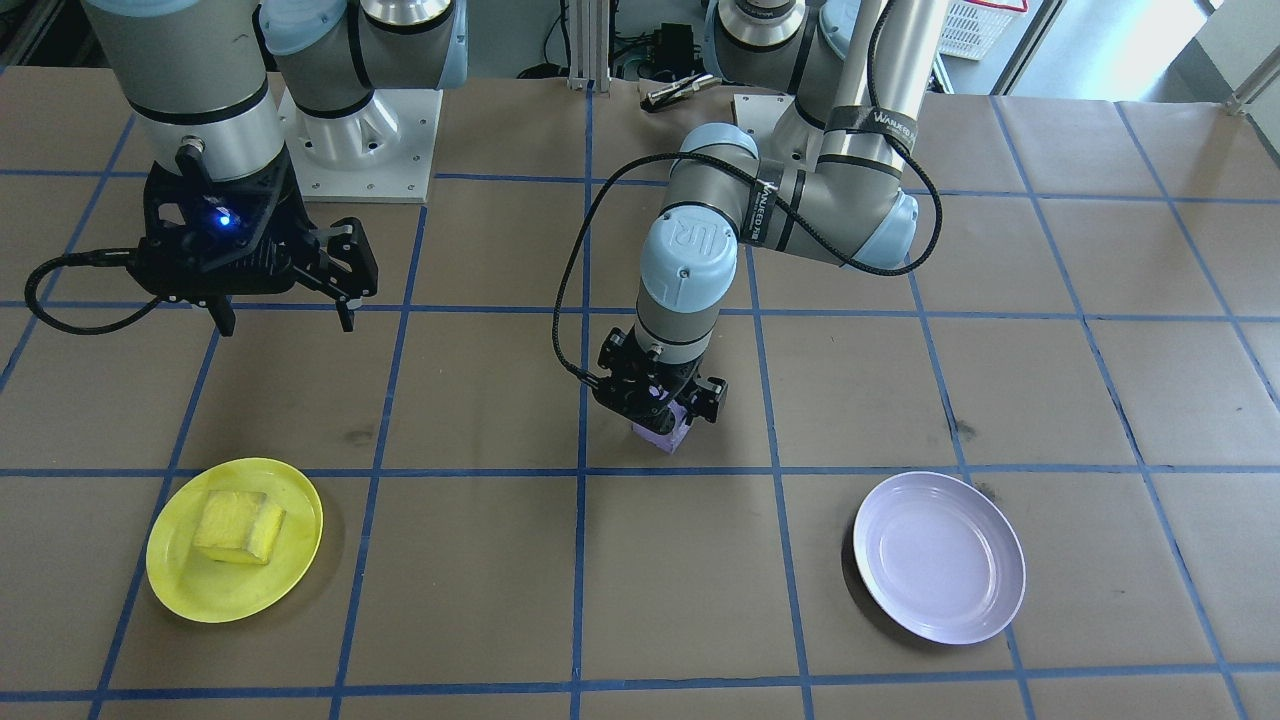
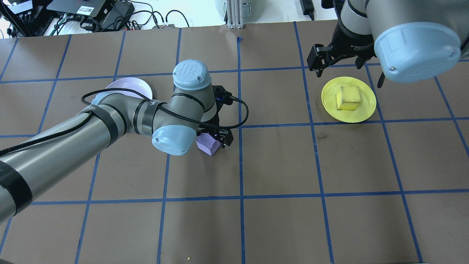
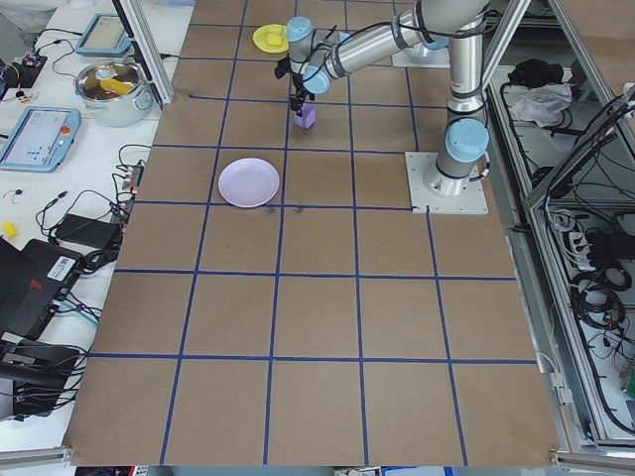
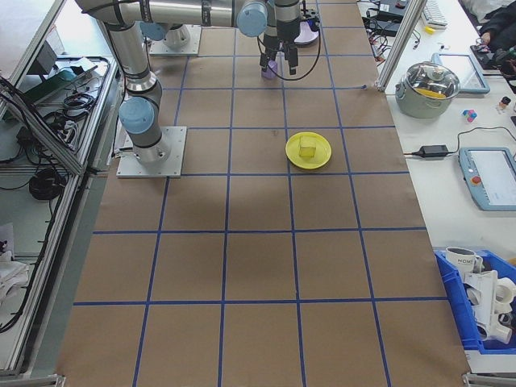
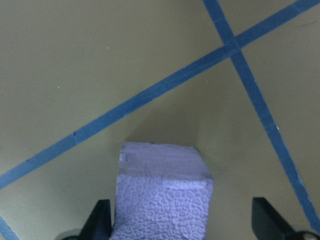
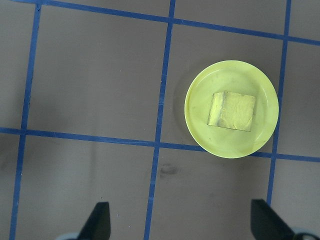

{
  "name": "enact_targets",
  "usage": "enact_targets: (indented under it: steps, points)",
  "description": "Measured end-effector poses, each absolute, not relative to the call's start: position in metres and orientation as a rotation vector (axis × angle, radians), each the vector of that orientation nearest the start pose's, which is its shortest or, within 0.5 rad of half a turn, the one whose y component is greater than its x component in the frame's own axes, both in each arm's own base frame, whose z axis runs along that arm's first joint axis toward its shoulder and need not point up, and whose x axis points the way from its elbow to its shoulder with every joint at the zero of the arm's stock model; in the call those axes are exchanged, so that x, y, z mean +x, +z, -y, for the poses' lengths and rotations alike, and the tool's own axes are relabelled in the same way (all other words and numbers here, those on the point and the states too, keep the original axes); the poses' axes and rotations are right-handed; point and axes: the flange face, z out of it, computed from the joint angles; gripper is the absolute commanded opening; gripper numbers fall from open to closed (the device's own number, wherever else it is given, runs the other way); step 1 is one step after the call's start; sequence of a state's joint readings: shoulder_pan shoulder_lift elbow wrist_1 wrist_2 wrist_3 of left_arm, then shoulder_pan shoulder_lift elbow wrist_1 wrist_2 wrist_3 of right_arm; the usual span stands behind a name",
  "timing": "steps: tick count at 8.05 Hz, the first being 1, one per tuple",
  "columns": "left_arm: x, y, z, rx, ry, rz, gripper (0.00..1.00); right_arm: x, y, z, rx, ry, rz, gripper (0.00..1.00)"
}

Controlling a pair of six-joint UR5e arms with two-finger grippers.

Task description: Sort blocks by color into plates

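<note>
The left claw (image 1: pixel 660 400), fingers apart, straddles the purple block (image 2: pixel 208 144) mid-surface. The right claw (image 1: pixel 285 295) hangs spread above the surface; the yellow block (image 1: pixel 238 526) sits in the yellow plate (image 1: pixel 290 500).

Brown table (image 2: pixel 278 227) w/ blue tape grid (image 2: pixel 240 165), cluttered benches (image 4: pixel 451 97).

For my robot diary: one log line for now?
left gripper: open around purple block | right gripper: open | yellow block: in yellow plate

Bright, even overhead light; soft short shadows on desk (image 1: pixel 480 560); all views sharp; left wrist view yellowish tint.
</note>
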State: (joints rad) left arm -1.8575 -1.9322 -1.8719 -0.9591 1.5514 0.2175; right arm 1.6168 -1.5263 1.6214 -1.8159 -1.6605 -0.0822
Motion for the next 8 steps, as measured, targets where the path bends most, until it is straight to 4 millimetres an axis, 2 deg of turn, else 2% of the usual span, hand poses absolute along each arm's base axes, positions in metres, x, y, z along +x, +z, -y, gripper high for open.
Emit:
enact_targets:
  steps: [1,2,4,5,6,7,8]
  points:
    - [-0.2864,0.2142,0.4936,0.791,0.077,-3.057,0.78,0.1484,0.4667,0.5165,-0.194,-0.24,-3.218,1.0]
    - [-0.286,0.2127,0.4941,0.797,0.08,-3.052,0.75,0.1485,0.4669,0.5163,-0.19,-0.241,-3.217,1.0]
    - [-0.285,0.211,0.4941,0.801,0.084,-3.046,0.46,0.1485,0.4667,0.5163,-0.188,-0.239,-3.217,1.0]
    - [-0.2846,0.2108,0.4944,0.801,0.084,-3.046,0.37,0.1485,0.4667,0.5163,-0.19,-0.239,-3.217,1.0]
    - [-0.2842,0.2108,0.4948,0.8,0.083,-3.047,0.23,0.1485,0.4666,0.5164,-0.193,-0.24,-3.217,1.0]
    - [-0.2824,0.2113,0.4967,0.796,0.082,-3.049,0.19,0.1485,0.4667,0.5164,-0.195,-0.24,-3.217,1.0]
    - [-0.2801,0.2131,0.4989,0.803,0.077,-3.048,0.21,0.1484,0.4664,0.5164,-0.197,-0.239,-3.218,1.0]
